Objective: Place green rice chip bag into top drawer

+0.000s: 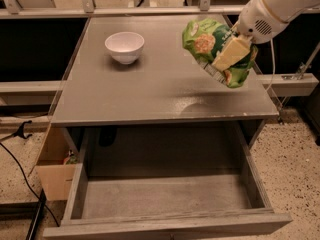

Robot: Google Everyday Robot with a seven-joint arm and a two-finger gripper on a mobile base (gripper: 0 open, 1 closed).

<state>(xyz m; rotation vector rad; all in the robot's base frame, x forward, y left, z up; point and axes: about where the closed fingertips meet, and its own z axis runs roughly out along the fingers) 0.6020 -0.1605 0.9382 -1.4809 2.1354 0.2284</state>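
In the camera view the white arm [280, 6] comes in from the upper right corner and ends in the gripper [225, 59], which hangs in the air over the right side of the table [150, 89], near its right edge. The gripper is clamped on the bag [207, 39]: one cream finger [232, 51] lies slantwise across the bag's front, while the other finger is hidden behind the foil. The bag is light green and crinkled, with round rice-cake pictures on it, and it hangs tilted, its upper end toward the left and its lower end down to the right. It touches neither the table nor the drawer [165, 196], and a soft shadow falls on the tabletop below it. The bowl [124, 46] is white and stands upright on the left rear part of the table, well apart from the bag. The drawer is pulled out toward the camera under the table's front edge, nearly as wide as the table, with its grey bottom and plank front in plain sight; the bag is behind and above it, not over its opening. A cardboard box [52, 176] sits on the speckled floor [295, 159] just beside the drawer's left wall, and a black cable [17, 161] runs across the floor at the far left. A pale rail [150, 11] crosses behind the table
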